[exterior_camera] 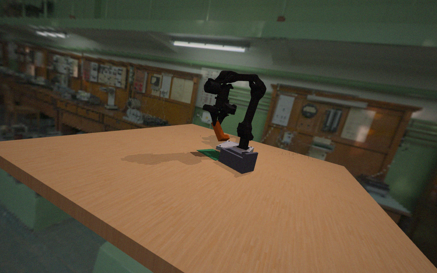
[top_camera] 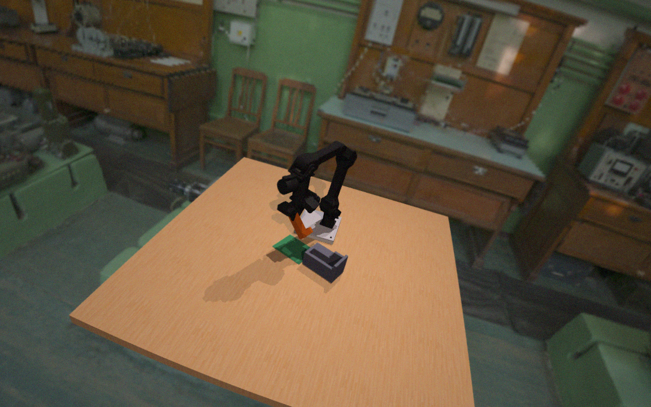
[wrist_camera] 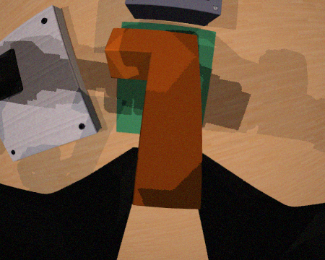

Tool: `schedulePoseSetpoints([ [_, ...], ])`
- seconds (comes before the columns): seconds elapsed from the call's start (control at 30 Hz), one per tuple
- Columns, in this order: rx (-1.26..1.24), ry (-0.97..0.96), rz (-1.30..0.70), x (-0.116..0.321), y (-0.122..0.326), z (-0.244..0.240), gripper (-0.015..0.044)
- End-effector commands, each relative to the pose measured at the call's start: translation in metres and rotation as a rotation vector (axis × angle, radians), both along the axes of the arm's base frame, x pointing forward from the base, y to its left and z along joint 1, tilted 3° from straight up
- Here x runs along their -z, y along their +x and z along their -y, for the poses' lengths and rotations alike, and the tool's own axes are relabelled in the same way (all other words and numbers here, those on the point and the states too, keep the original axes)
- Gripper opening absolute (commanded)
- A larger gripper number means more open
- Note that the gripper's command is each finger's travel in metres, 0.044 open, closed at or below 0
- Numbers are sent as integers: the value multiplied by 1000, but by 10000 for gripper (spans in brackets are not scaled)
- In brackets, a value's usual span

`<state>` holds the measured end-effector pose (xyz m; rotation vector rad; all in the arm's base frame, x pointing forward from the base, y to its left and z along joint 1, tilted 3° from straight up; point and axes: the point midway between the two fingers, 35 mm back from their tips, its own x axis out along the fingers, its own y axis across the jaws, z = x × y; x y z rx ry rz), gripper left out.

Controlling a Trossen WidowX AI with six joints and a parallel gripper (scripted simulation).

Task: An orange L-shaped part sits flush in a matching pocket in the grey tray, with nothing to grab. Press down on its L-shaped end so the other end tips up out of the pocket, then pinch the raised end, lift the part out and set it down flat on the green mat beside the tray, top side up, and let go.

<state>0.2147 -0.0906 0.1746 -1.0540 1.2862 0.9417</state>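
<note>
My gripper (top_camera: 295, 217) (exterior_camera: 217, 123) (wrist_camera: 167, 158) is shut on the straight end of the orange L-shaped part (top_camera: 301, 227) (exterior_camera: 219, 131) (wrist_camera: 173, 126). The part hangs steeply tilted in the air, its L-shaped end lowest and farthest from the fingers. In the wrist view it covers much of the green mat (top_camera: 288, 246) (exterior_camera: 207, 152) (wrist_camera: 127, 124), which lies on the table below it. The grey tray (top_camera: 320, 265) (exterior_camera: 234, 161) (wrist_camera: 173, 12) stands beside the mat, its pocket empty in the top view. The wrist view shows only the tray's near end.
The arm's light grey base plate (top_camera: 331, 234) (exterior_camera: 226, 145) (wrist_camera: 43, 123) lies close to the mat and tray, on the side toward the arm. The wooden table (top_camera: 267, 324) (exterior_camera: 179, 203) (wrist_camera: 278, 162) carries them all, with shadows of the arm and part across it.
</note>
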Motion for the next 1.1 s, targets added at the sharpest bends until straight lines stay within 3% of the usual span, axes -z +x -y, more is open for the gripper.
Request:
schedulePoseSetpoints([
  [0.0,-5,5,-1,7,0,0,0],
  [1.07,-5,5,-1,57,3,1,0],
])
